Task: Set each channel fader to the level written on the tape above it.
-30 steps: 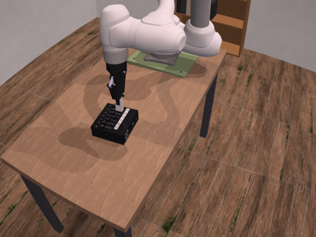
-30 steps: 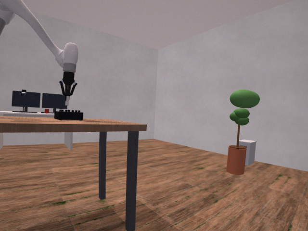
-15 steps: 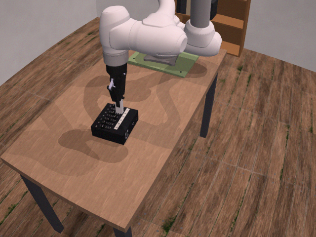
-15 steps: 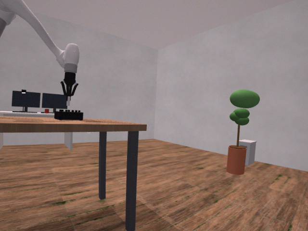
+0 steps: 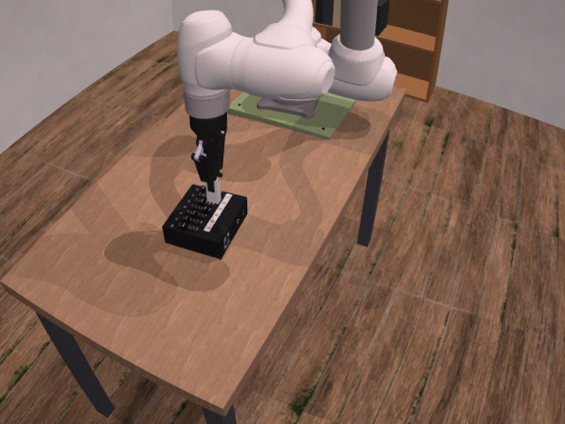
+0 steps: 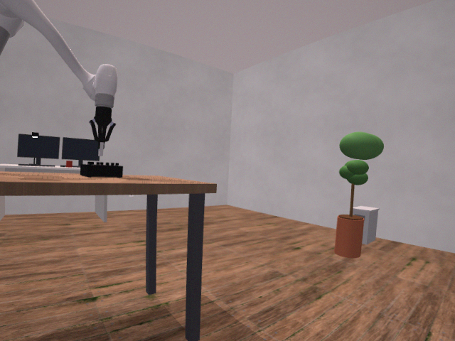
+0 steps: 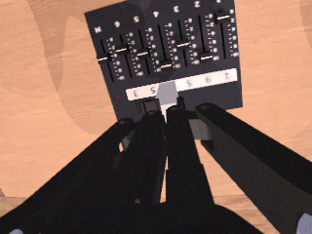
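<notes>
The black lighting desk [image 5: 205,223] stands on its feet on the wooden table; it also shows in the exterior view [image 6: 101,170] and the wrist view [image 7: 163,54]. It has several faders with white-lined caps at different heights. The master fader [image 7: 102,58] is at the left end under an M. A white tape strip [image 7: 181,84] with written digits runs along the near edge. My gripper [image 5: 213,196] is shut and empty, pointing straight down. Its pale fingertips [image 7: 167,93] hang just above the tape strip and hide one of its digits. In the side view the gripper [image 6: 101,150] is a little above the fader caps.
The arm's green base plate [image 5: 291,111] is at the table's far end. A bookshelf [image 5: 410,45] stands behind it. Two dark monitors [image 6: 38,146] stand on another desk beyond. A potted plant [image 6: 354,194] is far off on the floor.
</notes>
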Motion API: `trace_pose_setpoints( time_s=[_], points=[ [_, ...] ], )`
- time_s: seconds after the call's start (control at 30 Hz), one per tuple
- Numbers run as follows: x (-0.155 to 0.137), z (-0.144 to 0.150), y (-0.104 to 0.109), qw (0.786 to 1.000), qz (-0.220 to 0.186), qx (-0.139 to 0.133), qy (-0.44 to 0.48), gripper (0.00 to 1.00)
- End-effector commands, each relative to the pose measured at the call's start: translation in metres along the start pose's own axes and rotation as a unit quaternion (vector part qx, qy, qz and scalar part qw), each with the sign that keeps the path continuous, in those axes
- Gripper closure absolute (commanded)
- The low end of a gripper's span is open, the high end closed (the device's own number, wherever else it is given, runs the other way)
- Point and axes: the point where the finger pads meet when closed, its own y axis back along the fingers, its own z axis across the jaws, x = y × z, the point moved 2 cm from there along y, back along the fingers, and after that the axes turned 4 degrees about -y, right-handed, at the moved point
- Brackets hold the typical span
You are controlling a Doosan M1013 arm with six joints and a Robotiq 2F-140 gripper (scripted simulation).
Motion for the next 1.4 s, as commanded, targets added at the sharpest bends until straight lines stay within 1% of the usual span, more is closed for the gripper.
trace_pose_setpoints(
  time_s=[0.0, 0.6, 1.37],
  points=[
    [0.0, 0.0, 0.0, 1.0, 0.0, 0.0, 0.0, 1.0],
    [0.0, 0.0, -0.002, 1.0, 0.0, 0.0, 0.0, 1.0],
    [0.0, 0.0, -0.015, 1.0, 0.0, 0.0, 0.0, 1.0]
  ],
)
